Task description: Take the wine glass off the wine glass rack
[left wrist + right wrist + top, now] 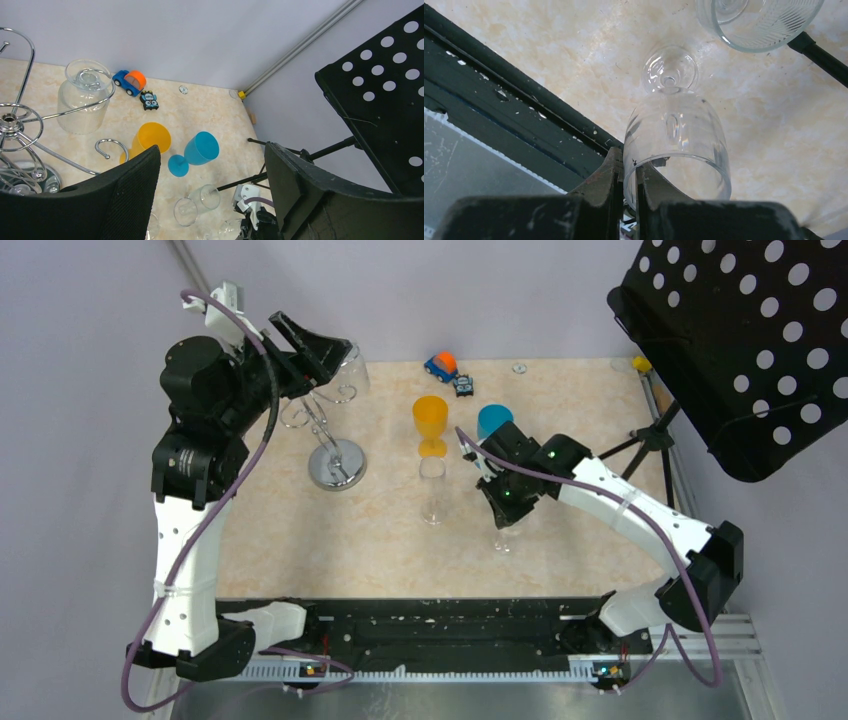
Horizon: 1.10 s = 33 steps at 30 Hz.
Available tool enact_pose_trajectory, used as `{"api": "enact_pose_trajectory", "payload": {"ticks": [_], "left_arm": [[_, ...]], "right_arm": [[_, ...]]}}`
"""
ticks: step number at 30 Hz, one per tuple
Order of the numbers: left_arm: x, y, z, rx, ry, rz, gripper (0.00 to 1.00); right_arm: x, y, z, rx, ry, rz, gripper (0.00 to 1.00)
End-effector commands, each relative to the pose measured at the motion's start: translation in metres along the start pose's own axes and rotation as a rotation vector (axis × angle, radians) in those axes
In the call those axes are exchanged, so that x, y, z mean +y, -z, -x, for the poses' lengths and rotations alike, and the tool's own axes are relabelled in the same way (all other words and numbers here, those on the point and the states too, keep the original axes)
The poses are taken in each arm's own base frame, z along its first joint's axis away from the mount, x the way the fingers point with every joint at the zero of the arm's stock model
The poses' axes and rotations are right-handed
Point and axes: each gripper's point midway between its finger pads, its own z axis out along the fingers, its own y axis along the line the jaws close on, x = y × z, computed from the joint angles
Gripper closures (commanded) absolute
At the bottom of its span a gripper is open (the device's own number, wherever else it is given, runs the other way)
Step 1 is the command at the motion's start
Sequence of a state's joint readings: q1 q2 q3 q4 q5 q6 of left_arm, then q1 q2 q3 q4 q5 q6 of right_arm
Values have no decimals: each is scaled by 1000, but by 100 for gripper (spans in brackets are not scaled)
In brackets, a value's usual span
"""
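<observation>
The chrome wine glass rack (337,466) stands at the table's back left, its curled hook arms (20,120) filling the left of the left wrist view. A clear ribbed wine glass (82,97) hangs upside down from one hook (351,372). My left gripper (322,352) hovers just beside this glass, above the rack; it is open with nothing between its fingers (131,195). My right gripper (507,502) is shut on the rim of another clear wine glass (674,132), one finger inside the bowl and one outside. That glass's foot (670,70) is near the tabletop.
An orange goblet (431,422), a blue goblet (493,420) and a clear glass (432,490) stand mid-table. A small toy car and a small owl-like figure lie at the back. A black perforated stand (740,340) with tripod legs (645,440) overhangs the right edge.
</observation>
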<state>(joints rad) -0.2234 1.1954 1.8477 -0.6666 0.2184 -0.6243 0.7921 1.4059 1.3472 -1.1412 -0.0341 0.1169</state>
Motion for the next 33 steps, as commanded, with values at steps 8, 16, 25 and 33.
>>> {"api": "enact_pose_trajectory", "payload": {"ticks": [8,16,25,33], "left_arm": [[-5,4,13,-54,-30,-15,20],[-3,1,13,-50,-29,-15,20],[-1,-3,14,-51,-29,-12,20],[-1,-19,13,-30,-2,-28,20]], "right_arm": [[8,-2,12,-65,-27,27,90],[6,0,9,-49,-31,17,77],[5,23,24,-107,-32,2,59],[21,79,69,-334,-11,89,43]]}}
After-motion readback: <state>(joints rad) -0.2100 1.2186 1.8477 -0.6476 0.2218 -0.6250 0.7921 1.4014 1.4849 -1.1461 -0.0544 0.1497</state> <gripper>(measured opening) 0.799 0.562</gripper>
